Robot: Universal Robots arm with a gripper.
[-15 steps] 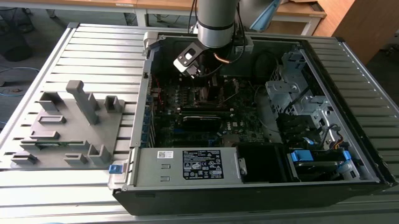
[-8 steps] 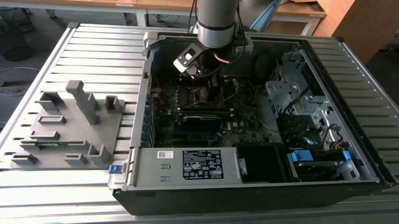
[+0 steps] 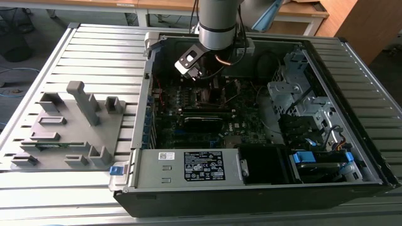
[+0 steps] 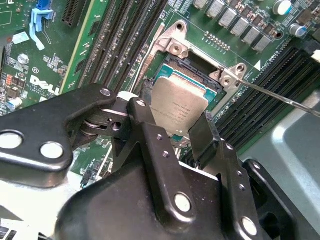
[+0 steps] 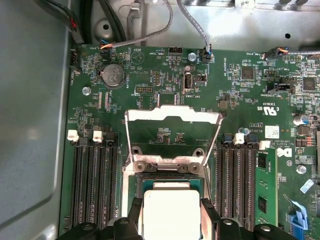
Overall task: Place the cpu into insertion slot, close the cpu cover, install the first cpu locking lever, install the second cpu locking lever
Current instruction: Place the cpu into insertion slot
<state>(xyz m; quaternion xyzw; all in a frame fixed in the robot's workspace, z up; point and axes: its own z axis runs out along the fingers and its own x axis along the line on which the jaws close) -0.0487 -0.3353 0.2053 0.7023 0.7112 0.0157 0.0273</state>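
Black fingers (image 4: 150,142) of the gripper (image 4: 177,137) are drawn narrow onto the cpu (image 4: 179,105), one against each of two opposite edges, so the chip's dull silver top faces up between them. In the first wrist view the same grip (image 5: 171,226) shows the cpu (image 5: 171,210) square between the finger tips.

Just beyond the chip lies the insertion slot (image 4: 197,65), its dark centre partly covered by the cpu; whether the chip is fully seated cannot be told. Past the slot (image 5: 170,176) the cpu cover (image 5: 172,116) stands swung up and open on its hinge, the green board showing through its window. A thin metal rod (image 4: 280,97) runs out from one corner of the socket. Long black memory slots (image 5: 95,185) flank the socket on both sides.

Farther out, in the upper middle of the exterior view, the arm (image 3: 217,23) reaches down into the open computer case (image 3: 351,56), the gripper (image 3: 190,68) low over the motherboard (image 3: 207,122). A grey fixture tray (image 3: 69,122) sits well apart at the exterior view's left.
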